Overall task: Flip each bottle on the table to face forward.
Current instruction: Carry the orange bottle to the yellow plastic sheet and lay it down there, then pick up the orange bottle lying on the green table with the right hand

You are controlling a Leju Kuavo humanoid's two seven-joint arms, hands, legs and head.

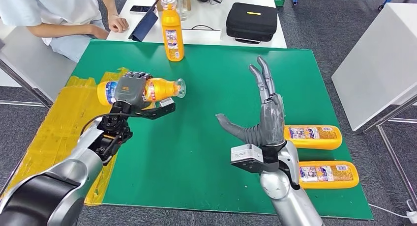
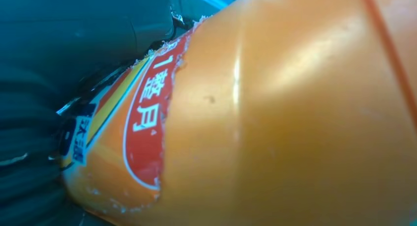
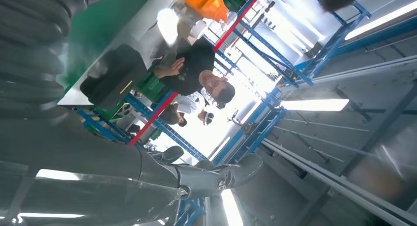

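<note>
My left hand [image 1: 132, 92] grips an orange bottle [image 1: 160, 89] lying sideways above the left part of the green mat [image 1: 206, 83], its cap pointing right. The same bottle's orange body and red label [image 2: 275, 113] fill the left wrist view. A second orange bottle [image 1: 172, 30] stands upright at the mat's far edge. Two more bottles lie flat at the right, one [image 1: 314, 137] beside my right wrist and one [image 1: 330, 174] nearer the front edge. My right hand [image 1: 260, 113] is raised over the mat's middle, fingers spread, holding nothing; its fingers [image 3: 196, 179] appear in the right wrist view.
A person [image 1: 64, 14] sits at the far left with a hand on the white table [image 1: 216, 37] behind the mat. On that table lie a black case [image 1: 252, 20], a tablet [image 1: 143, 25] and a phone. A white table [image 1: 378, 64] stands to the right. Yellow tape [image 1: 54, 118] covers the mat's left border.
</note>
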